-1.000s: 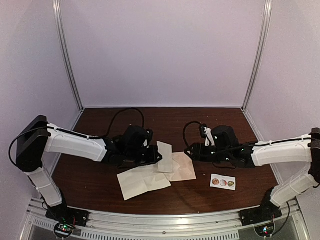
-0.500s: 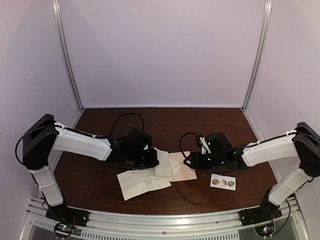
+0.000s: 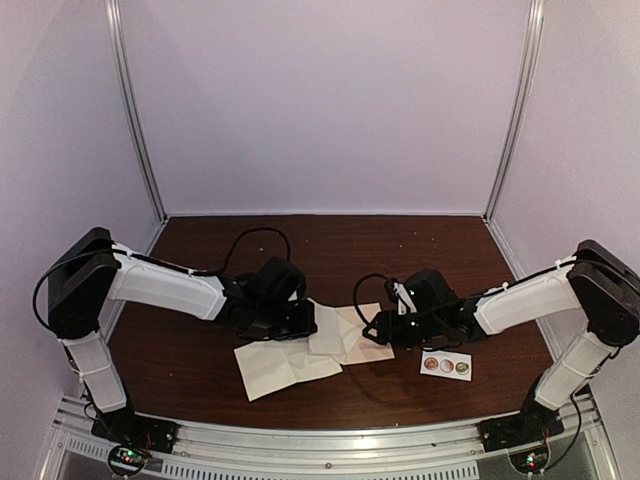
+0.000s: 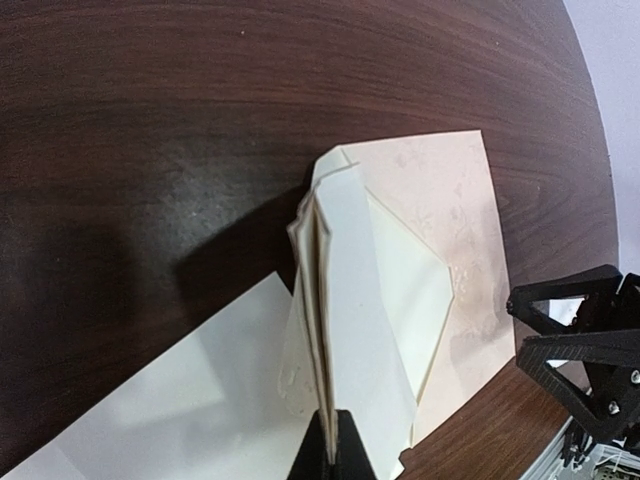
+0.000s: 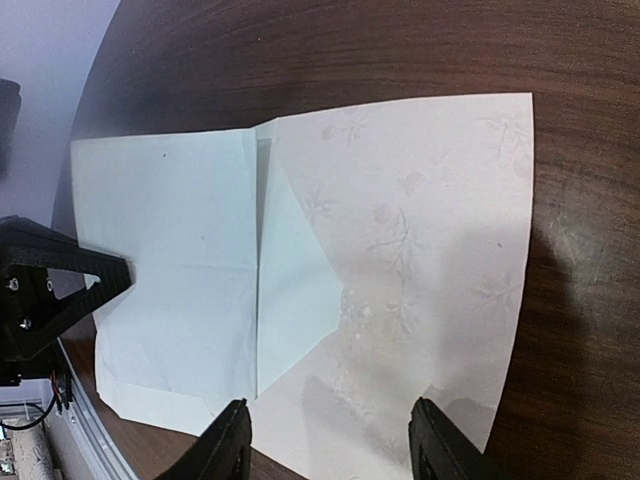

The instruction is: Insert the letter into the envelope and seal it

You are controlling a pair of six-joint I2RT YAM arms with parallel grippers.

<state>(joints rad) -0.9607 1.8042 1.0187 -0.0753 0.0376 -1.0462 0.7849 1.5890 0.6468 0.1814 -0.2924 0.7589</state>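
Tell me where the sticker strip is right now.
In the top view, the sticker strip lies flat on the table, right side, just right of the envelope and on the near side of the right gripper.

From my remote station I counted one envelope (image 5: 430, 230) on the one table (image 3: 250, 250) and took it as my marker. There was one folded letter (image 4: 360, 300) just to its left, one larger creased sheet (image 3: 285, 365) further left and nearer the arm bases, and one white strip (image 3: 446, 365) to its right bearing three round stickers (image 3: 431, 364). Two arms flanked the envelope, the left arm (image 3: 165, 285) on one side and the right arm (image 3: 520, 300) on the other. Each ended in a single gripper, so I made it two grippers in all, the left gripper (image 4: 328, 430) and the right gripper (image 5: 330, 410).
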